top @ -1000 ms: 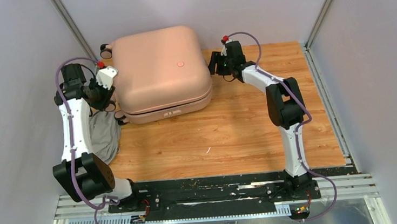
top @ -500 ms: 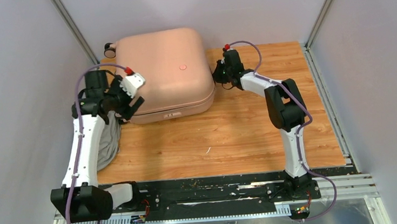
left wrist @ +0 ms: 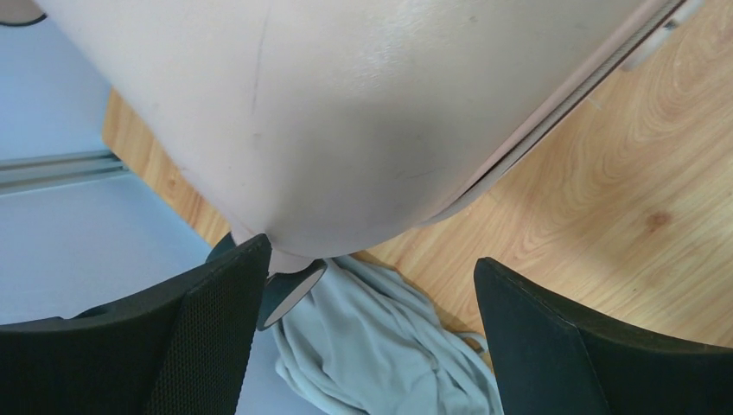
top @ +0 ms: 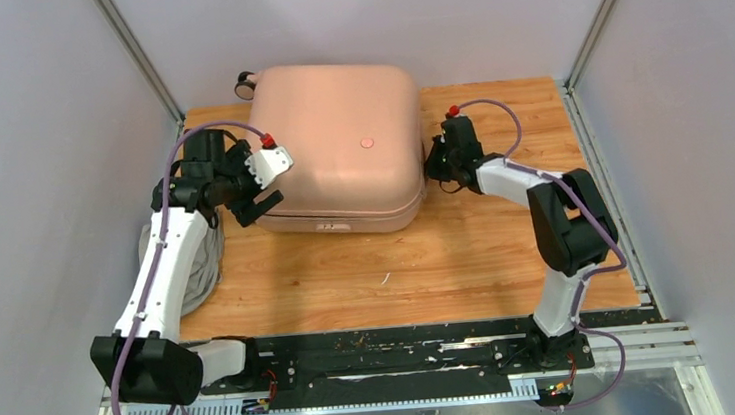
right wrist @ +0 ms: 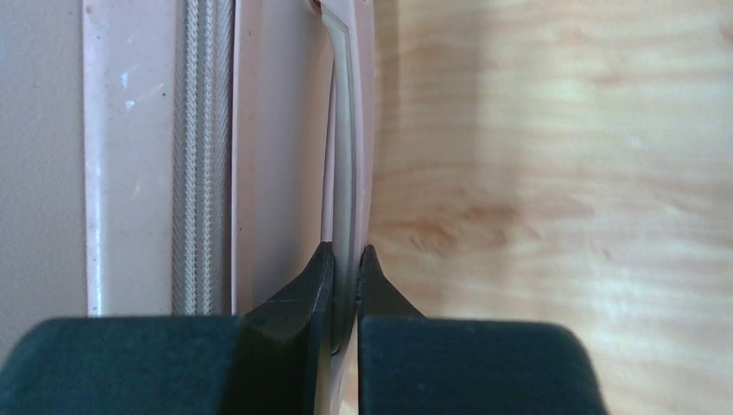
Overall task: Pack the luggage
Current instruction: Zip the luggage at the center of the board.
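We see the luggage [top: 337,135] lying closed and flat in the upper middle of the top view, on the wooden desk [top: 468,259]. Its rear edge sits close to the back wall, and one small wheel [top: 247,80] pokes out at its upper left corner. Its front edge, with the seam running along it, faces the bottom of the frame. A wide band of wood lies between that edge and the black base rail [top: 386,351]. To the right of the luggage the desk runs on to the metal upright and the side wall. On the left there is much less room: the desk ends close to the wall, and a grey cloth [top: 198,267] is bunched at that edge under the left arm.

The left gripper [top: 260,191] hangs at the luggage's lower left corner with its fingers spread wide apart and nothing between them. From the left wrist view, the rounded pink corner fills the gap above the two black pads [left wrist: 216,320]. The cloth lies below them, and we cannot tell whether the left pad touches the shell.

The right gripper [top: 430,167] is pressed against the luggage's right side. In the right wrist view its fingertips [right wrist: 315,285] are pinched together on a thin pale strip of the luggage, just right of the zipper [right wrist: 200,156], with bare wood to the right.
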